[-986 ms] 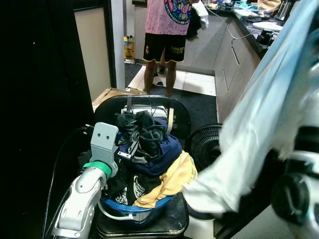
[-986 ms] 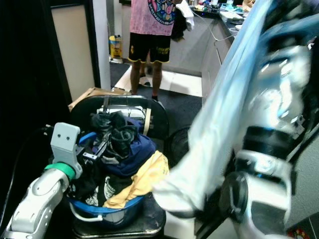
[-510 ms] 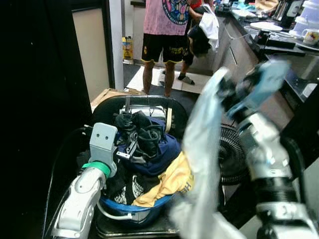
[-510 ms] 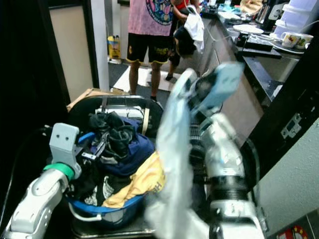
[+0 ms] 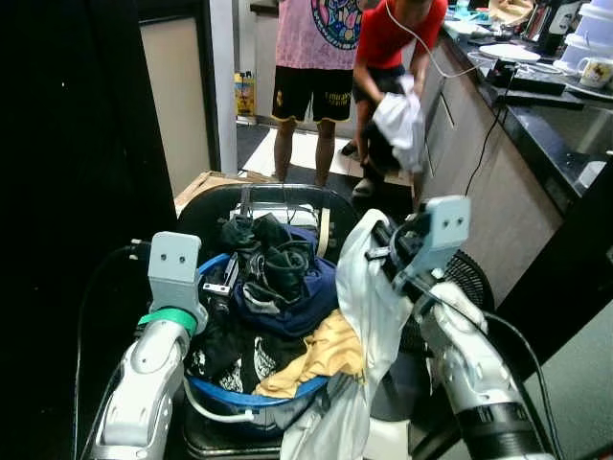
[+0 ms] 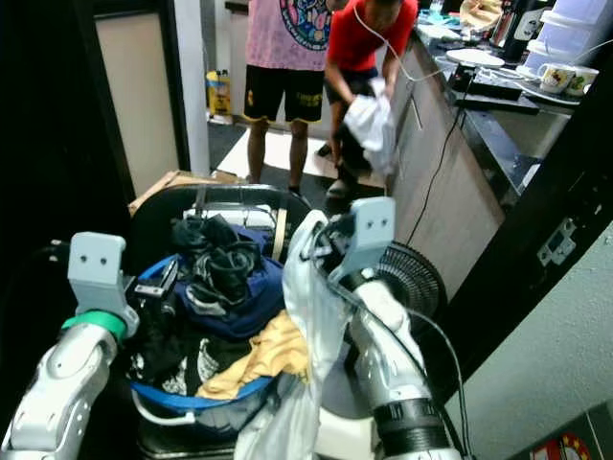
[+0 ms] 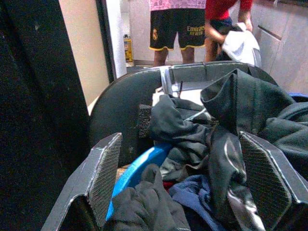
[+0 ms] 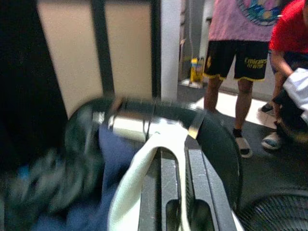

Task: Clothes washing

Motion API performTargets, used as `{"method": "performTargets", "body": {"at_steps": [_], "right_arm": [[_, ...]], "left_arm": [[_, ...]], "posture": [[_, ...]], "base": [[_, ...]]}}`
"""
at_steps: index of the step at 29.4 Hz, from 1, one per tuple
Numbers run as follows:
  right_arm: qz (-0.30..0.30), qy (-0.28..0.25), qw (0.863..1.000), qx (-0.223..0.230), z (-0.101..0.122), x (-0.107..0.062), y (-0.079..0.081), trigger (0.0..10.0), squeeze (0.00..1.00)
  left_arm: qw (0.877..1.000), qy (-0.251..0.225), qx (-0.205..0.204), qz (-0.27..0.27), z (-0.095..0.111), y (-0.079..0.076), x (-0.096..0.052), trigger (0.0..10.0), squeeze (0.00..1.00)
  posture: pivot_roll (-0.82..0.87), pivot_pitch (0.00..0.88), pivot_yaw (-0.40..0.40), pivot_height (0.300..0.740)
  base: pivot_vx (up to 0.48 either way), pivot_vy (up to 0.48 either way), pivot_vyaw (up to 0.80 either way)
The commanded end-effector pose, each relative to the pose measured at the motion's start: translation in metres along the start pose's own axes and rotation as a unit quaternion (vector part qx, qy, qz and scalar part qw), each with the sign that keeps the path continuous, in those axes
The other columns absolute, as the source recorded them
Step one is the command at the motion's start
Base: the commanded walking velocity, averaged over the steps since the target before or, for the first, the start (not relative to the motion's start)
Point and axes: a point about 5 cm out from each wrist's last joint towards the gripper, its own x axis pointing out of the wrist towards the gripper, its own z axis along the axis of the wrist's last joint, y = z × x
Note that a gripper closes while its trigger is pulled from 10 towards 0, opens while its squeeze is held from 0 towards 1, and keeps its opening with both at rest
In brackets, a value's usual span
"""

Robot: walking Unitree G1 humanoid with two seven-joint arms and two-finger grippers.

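The two long black fingers of the right gripper (image 8: 174, 192) are pressed together on a fold of a pale white-blue cloth garment (image 5: 369, 316), which hangs from them down past the right side of a round blue plastic basket (image 5: 251, 398). The basket sits on a black chair (image 5: 330, 206) and is heaped with clothes: a crumpled black garment (image 5: 278, 264) on top, a navy one (image 5: 311, 297) beneath it and a yellow one (image 5: 321, 355) at the near right edge. The left gripper (image 7: 192, 185) hovers over the basket's left rim with its fingers spread wide, holding nothing. A round black fan (image 5: 469, 278) stands to the right of the chair. Beyond, a person in a pink shirt (image 5: 321, 29) stands, and a person in a red shirt (image 5: 402, 29) bends over a white cloth (image 5: 400, 115)
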Motion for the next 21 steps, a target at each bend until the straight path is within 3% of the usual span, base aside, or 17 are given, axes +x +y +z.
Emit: {"method": "performTargets", "body": {"at_steps": [1,4,9,21], "right_arm": [[0.003,0.008,0.999,-0.036,-0.007,-0.007,0.001,10.0,0.0],[0.002,0.012,0.999,-0.041,-0.011,-0.01,0.0,10.0,0.0],[-0.043,0.015,0.999,-0.016,-0.013,-0.015,-0.015,10.0,0.0],[-0.085,-0.018,0.996,0.006,-0.009,-0.024,-0.02,10.0,0.0]], "left_arm": [[1.0,0.007,0.005,-0.001,-0.004,-0.003,-0.004,10.0,0.0],[1.0,0.011,0.011,-0.002,-0.005,-0.003,-0.005,10.0,0.0],[1.0,0.005,0.022,-0.012,-0.003,-0.006,-0.005,10.0,0.0],[1.0,-0.014,0.019,-0.012,0.005,0.001,-0.004,10.0,0.0]], "posture": [[0.02,0.052,-0.033,0.74],[0.02,0.052,-0.033,0.74],[0.04,0.054,-0.005,0.74],[0.06,0.056,0.05,0.74]], "base": [[0.0,0.0,0.0],[0.0,0.0,0.0],[0.0,0.0,0.0],[0.0,0.0,0.0]]}}
